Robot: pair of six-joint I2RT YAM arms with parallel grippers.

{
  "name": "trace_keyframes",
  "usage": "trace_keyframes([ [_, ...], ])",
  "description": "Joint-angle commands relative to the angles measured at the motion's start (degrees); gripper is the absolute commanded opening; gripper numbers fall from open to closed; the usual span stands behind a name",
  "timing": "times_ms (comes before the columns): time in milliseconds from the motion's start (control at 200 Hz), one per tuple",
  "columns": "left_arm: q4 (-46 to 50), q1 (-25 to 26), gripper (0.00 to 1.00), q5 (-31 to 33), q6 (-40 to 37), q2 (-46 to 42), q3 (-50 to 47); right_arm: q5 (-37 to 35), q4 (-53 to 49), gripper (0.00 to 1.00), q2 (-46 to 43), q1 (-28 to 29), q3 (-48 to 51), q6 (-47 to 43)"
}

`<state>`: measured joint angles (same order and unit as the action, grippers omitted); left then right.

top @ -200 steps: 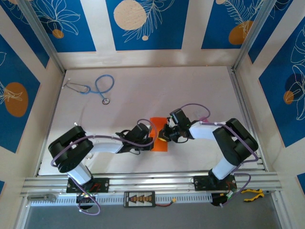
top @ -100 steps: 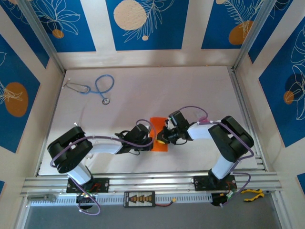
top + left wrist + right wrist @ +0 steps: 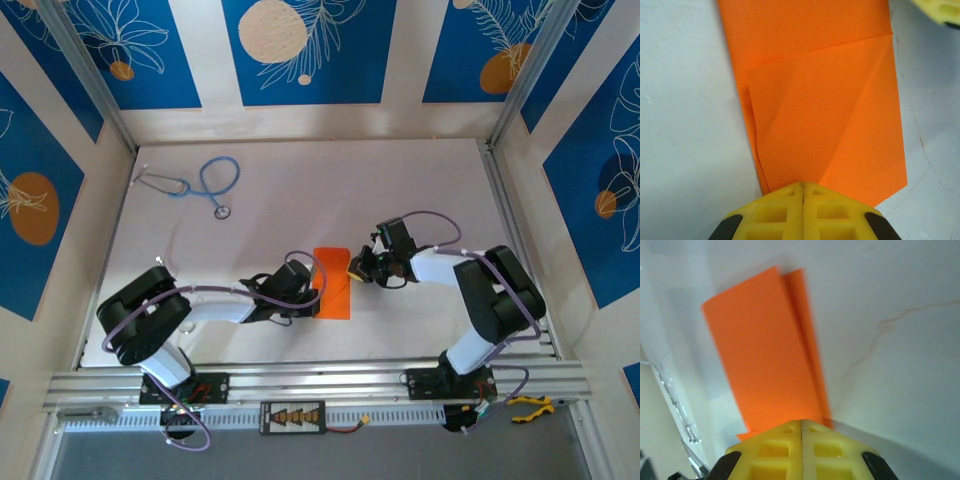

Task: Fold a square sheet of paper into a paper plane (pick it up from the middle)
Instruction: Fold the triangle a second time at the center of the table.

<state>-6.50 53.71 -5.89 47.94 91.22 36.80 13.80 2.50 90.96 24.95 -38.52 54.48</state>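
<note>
Left gripper [image 3: 803,186] clenched, tips pressing one edge of the square sheet of paper [image 3: 825,100] | right gripper [image 3: 801,422] clenched empty at its other side | sheet flat mid-table [image 3: 250,230], halved, corner flap folded | advice: pin firmly, sweep crease flat, layers aligned.

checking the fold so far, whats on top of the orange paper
A folded-over flap of the same paper lies on it, and the shut left jaws overlap one edge. The table beneath it is covered.
</note>
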Motion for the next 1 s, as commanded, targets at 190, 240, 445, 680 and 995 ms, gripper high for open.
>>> trace_keyframes([
  [190,7.5,0.3,0.0,0.8,-1.0,-0.4,-1.3,4.6,1.4,0.0,-1.0,4.4,0.4,-1.4],
  [240,7.6,0.2,0.0,0.8,-1.1,-0.3,-1.2,4.7,1.9,0.0,-0.1,4.9,0.3,-1.4],
  [445,7.2,0.3,0.0,0.6,-1.0,-0.2,-0.9,7.0,2.2,0.0,4.8,6.0,-1.8,-1.5],
  [680,7.8,0.2,0.0,0.3,-1.0,-1.8,0.6,0.4,-2.2,0.0,7.7,6.0,0.0,-0.8],
  [995,5.4,0.3,0.05,-3.1,-1.8,-1.0,6.8,0.6,-1.0,0.0,8.2,5.5,2.3,-0.3],
])
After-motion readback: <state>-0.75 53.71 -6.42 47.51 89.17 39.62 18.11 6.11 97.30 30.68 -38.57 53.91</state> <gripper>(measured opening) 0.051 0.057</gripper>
